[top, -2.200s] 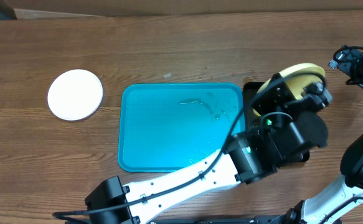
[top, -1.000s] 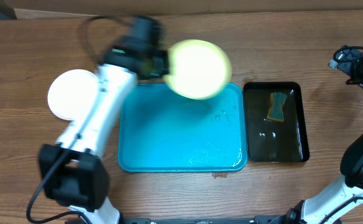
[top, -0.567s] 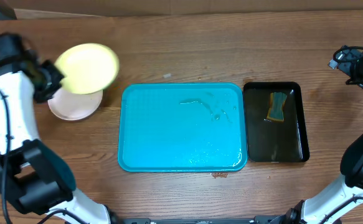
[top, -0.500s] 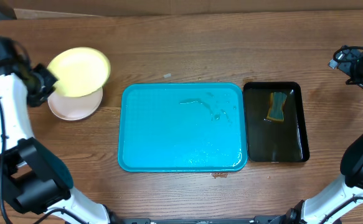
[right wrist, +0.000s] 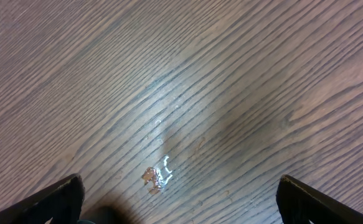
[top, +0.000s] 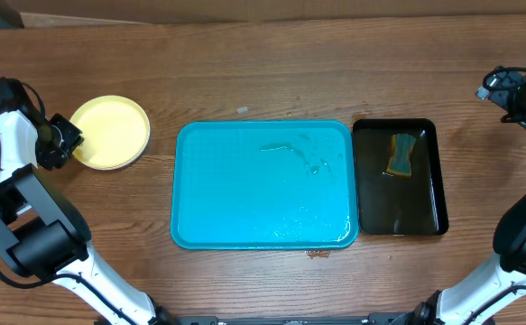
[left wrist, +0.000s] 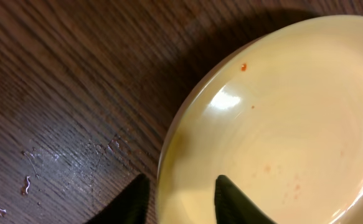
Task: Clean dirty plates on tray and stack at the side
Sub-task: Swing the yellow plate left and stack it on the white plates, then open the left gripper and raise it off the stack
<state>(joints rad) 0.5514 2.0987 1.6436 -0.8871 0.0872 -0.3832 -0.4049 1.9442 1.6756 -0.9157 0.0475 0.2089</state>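
Closest in, my left gripper sat at the edge of the pale yellow-green round plate. Its two black fingers stood apart, one outside the rim over the wood and one over the plate's inner slope, with the rim passing between them. A thin dark gap showed between the outer finger and the rim, so the jaws were spread rather than pinching. The plate carried a small orange-red speck high on its inner wall and faint reddish flecks lower down. Beside it, the dark brown wood-grain surface had a patch of tiny bright droplets near the outer finger.

From overhead, the plate lay flat at the left side of the surface, with my left gripper at its left edge. It was well apart from the large turquoise-blue rectangular plastic tray in the middle. The tray showed wet streaks toward its upper right. Just beside its right rim lay a smaller black rectangular tray, with a green-and-yellow sponge in its upper half.

Farthest off, my right gripper hung at the far right edge of the view, well apart from the black tray. Its wrist camera showed its fingers at the two lower corners — wide apart, with only wood between them — and a small shiny fleck on the surface below.
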